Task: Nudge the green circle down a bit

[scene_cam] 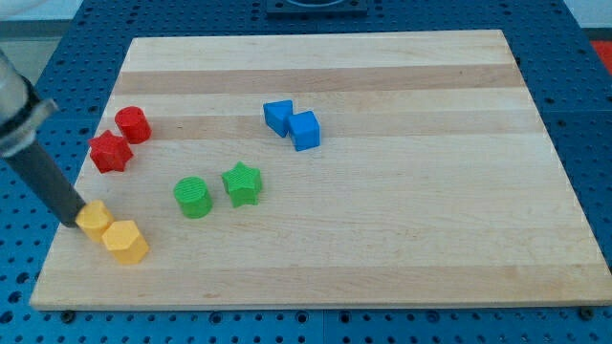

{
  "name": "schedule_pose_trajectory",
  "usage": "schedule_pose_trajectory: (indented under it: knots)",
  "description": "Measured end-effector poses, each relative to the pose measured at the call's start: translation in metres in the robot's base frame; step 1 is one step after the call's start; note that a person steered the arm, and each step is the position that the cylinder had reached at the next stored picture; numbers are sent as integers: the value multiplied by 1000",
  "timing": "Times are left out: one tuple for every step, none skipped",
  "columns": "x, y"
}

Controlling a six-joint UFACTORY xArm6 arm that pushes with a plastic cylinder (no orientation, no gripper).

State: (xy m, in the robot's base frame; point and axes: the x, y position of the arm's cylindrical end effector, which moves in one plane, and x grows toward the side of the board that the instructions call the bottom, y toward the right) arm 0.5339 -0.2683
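At the lower left of the frame, my tip (78,225) stood touching the smaller yellow block (94,219), with the yellow hexagon (126,241) just beside that one. No claw existed on this arm, only the dark rod, so nothing could be said of open or closed.

The green circle (194,197) lay left of the middle of the wooden bench (402,258), near the green star (242,183) on its right but not touching it. The red blocks, a cylinder (133,124) and a star-like one (110,152), sat above the tip, and two blue blocks (293,123) lay further toward the frame's top.

To push the circle down, I judged the tip had to come first above it. The risk was on the way: a straight path could drag the yellow blocks or knock the red ones. A contact off the circle's centre could also send it sideways into the green star.
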Motion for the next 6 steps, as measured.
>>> schedule_pose_trajectory:
  knots:
    - [11, 17]
    - [-4, 7]
    - [-33, 18]
    - [-42, 68]
    - [-29, 88]
    - [-18, 75]
